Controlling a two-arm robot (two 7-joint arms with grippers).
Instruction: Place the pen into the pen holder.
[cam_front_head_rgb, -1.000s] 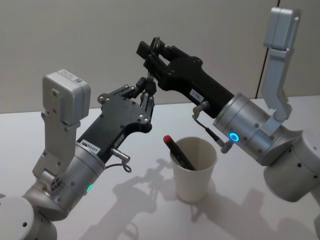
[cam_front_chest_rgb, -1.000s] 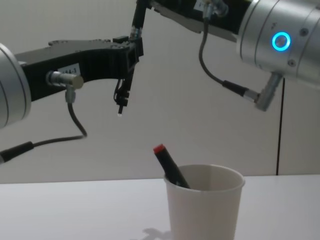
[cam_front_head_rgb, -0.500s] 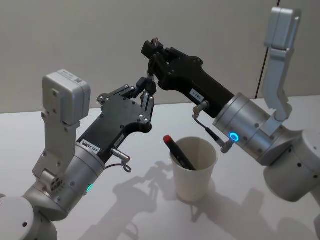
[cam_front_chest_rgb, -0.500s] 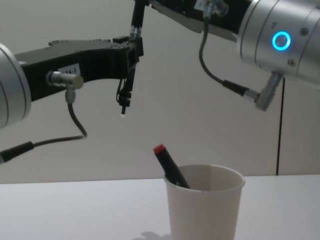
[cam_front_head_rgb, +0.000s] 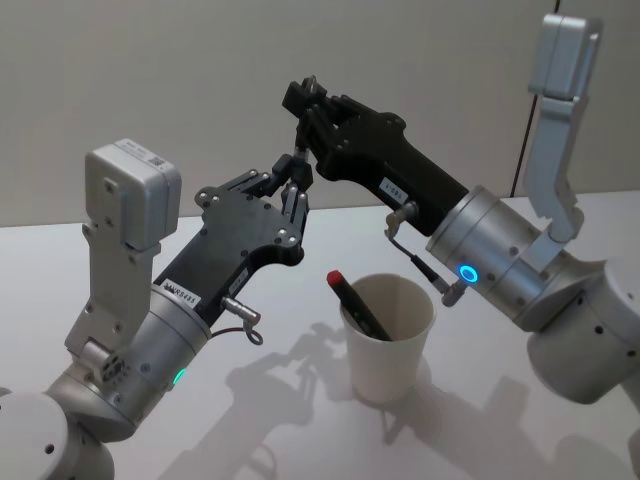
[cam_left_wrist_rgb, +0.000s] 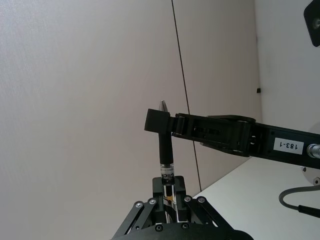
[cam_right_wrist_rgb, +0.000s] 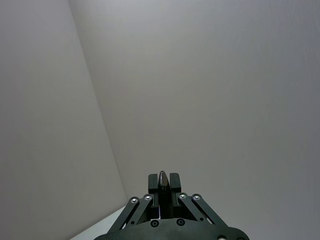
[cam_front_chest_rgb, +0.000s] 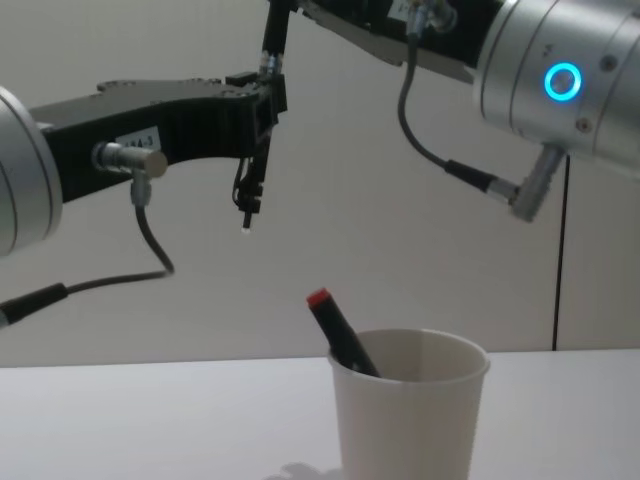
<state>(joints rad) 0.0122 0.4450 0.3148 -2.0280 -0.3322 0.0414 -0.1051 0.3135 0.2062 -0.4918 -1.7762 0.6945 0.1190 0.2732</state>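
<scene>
- Pen (cam_front_head_rgb: 297, 168) held upright above the pen holder (cam_front_head_rgb: 388, 337), up and to its left; both tools grip it.
- Left tool (cam_left_wrist_rgb: 169, 192) clamps the lower barrel; right tool (cam_left_wrist_rgb: 159, 120) is closed near the tip.
- Unchanged from half a second ago.
- Two pens: the second, red-capped pen (cam_front_head_rgb: 357, 307), leans inside the holder on the white desk (cam_front_head_rgb: 250, 420).
</scene>
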